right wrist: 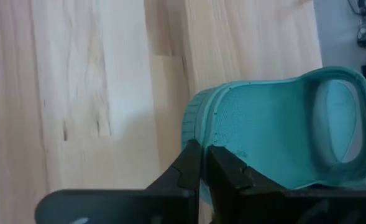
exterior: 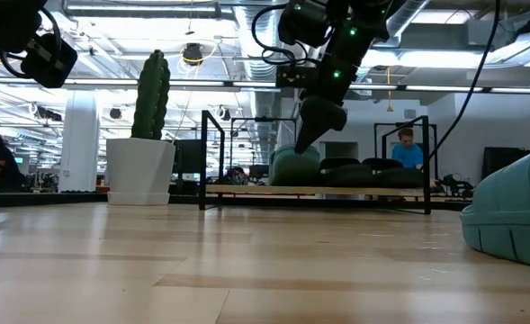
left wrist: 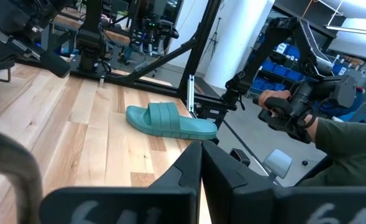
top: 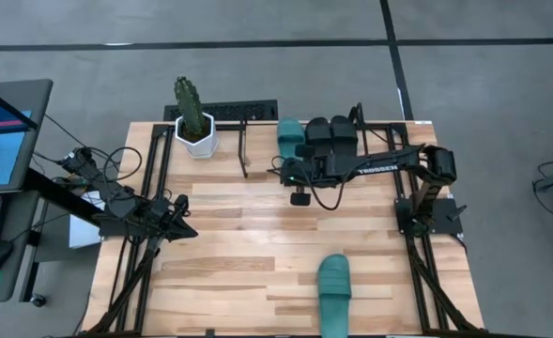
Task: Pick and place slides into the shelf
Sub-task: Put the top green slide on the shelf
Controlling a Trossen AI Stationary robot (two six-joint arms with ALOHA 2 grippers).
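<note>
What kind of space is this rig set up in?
Likely an open-plan robotics lab or industrial workspace. The low view shows exposed ceiling ducts and a person at a desk behind the wooden table. The left wrist view shows blue storage bins and a person's hand on a control handle.

One camera looked straight down on my table; another sat level at tabletop; both showed the shelf.

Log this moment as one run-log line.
right gripper: at teal slide on shelf | left gripper: idle, shut | second teal slide: on table
</note>
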